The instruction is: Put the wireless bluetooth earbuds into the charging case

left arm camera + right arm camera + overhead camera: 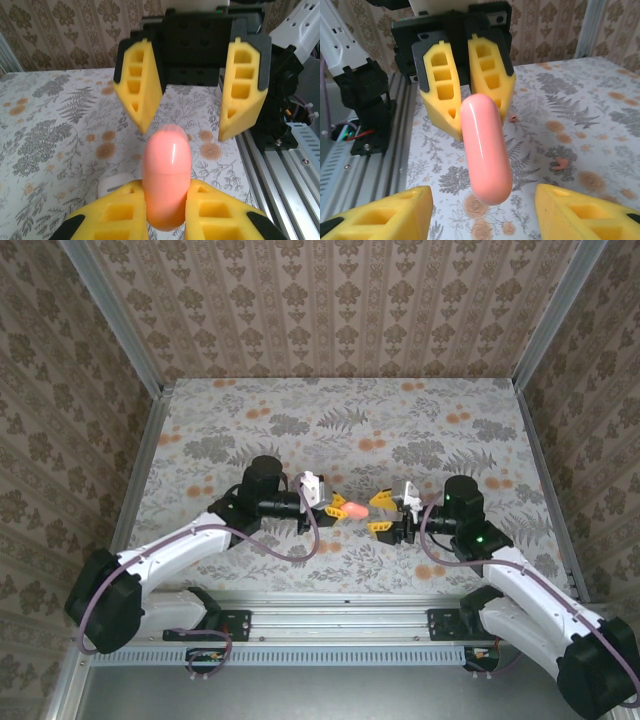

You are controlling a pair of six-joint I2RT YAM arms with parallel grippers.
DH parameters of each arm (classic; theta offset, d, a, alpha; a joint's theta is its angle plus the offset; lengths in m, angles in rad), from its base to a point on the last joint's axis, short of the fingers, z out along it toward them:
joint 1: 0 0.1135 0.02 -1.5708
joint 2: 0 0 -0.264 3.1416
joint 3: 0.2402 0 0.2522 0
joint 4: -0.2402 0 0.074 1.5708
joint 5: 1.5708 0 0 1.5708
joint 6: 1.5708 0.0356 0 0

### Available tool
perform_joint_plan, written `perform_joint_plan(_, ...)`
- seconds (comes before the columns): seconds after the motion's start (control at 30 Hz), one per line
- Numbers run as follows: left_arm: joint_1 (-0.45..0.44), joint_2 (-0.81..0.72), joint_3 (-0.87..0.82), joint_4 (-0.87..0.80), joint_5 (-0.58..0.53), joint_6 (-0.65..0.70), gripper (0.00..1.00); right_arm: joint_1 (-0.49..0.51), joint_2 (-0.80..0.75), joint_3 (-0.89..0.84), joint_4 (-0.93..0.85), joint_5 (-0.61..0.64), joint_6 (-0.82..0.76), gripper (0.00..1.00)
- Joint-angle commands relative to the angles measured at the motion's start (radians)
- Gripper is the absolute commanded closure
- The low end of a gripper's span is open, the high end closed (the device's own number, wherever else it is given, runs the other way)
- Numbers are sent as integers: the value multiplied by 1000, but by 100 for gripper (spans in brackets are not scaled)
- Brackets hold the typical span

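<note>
The left pincer (337, 508) clamps the pink case (352, 509), its long axis aimed between the parted jaws of the right pincer (381, 513).

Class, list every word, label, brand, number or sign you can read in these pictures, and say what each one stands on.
There are none to quote.
Pink case: plain and glossy, no brand or label.
Left fingers and right fingers: bare yellow, no marking.
Cloth and wallpaper: printed patterns, no words.
Green light on the right arm: a lamp, no sign.
</note>
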Motion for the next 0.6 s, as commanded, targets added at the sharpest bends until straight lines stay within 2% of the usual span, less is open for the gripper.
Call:
perform_joint_plan(0.0, -5, -24, 0, 49, 32, -23, 85, 0, 16, 48, 60, -71, 24, 46)
perform_joint_plan(0.33, -8, -4, 17, 66, 46, -36, 85, 23, 52, 73, 74, -73, 18, 59)
perform_joint_plan(0.57, -9, 9, 37, 70, 56, -52, 85, 30, 56, 75, 77, -56, 3, 64)
